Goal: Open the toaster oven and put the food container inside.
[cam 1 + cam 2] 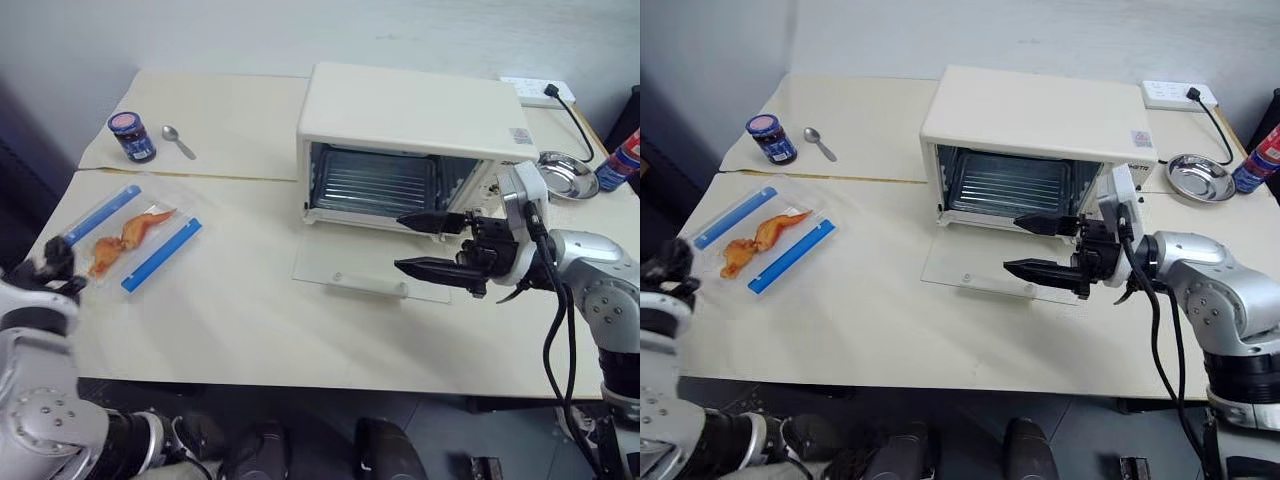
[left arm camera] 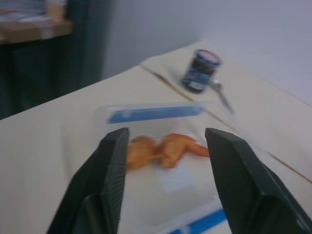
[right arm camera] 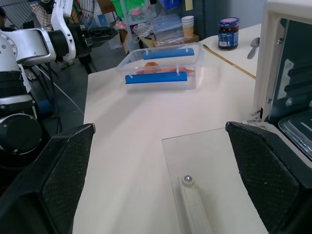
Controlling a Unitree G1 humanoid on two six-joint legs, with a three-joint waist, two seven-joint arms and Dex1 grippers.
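- The oven (image 1: 405,140) sits toward the back of the table (image 1: 250,320), about 1 o'clock from the table's middle. Its glass door (image 1: 370,268) is dropped all the way down and lies flat on the tabletop, with the white bar handle (image 3: 195,207) at the near edge. You can see the wire rack inside.
- The right gripper (image 1: 428,243) hangs level just over the open door, at the door's 3 o'clock side, pointing across the oven's mouth. Its fingers are spread wide with nothing between them.
- The container (image 1: 130,236) is way over at 9 o'clock on the table, well apart from the oven. It lies flat, a blue clip strip down each long side, orange-brown food showing through the clear plastic.
- The left gripper (image 1: 48,268) is at the table's edge, roughly 7 o'clock from the container and close to it but not touching. In the left wrist view its fingers (image 2: 109,180) are parted, with the container seen through the gap. Nothing is pinched.
- A jar (image 1: 132,137) with a dark label stands at 12 o'clock from the container, and a spoon (image 1: 178,141) lies just beside it at 3 o'clock.
- A steel bowl (image 1: 566,174) sits at the oven's 3 o'clock, with a power strip (image 1: 540,90) behind it and a black cable running off toward the edge.
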